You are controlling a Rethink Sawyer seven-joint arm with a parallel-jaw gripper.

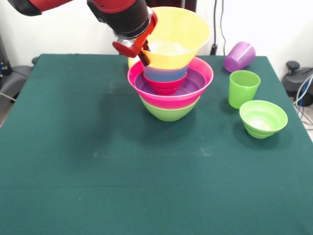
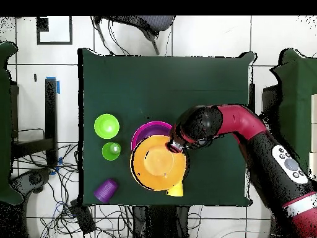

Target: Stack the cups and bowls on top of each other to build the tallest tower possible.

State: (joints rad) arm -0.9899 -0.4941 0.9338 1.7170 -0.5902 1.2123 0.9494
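The tower stands mid-table: a medium green bowl (image 1: 168, 112) at the base, then the large pink bowl (image 1: 171, 98), a purple bowl (image 1: 195, 82), a small red bowl (image 1: 165, 87) and a blue bowl (image 1: 165, 74). The large yellow bowl (image 1: 177, 34) sits tilted on top; from overhead (image 2: 158, 162) it covers most of the stack. My gripper (image 1: 140, 52) (image 2: 173, 146) is at the yellow bowl's rim and seems shut on it. The yellow-orange cup (image 2: 176, 189) lies beside the tower. The green cup (image 1: 243, 88) stands upright. The purple cup (image 1: 239, 56) lies on its side.
A small light green bowl (image 1: 263, 118) (image 2: 106, 126) sits near the green cup (image 2: 111, 150) and the purple cup (image 2: 106, 190). The green tablecloth (image 1: 98, 161) covers the table. Cables lie off the table's edges.
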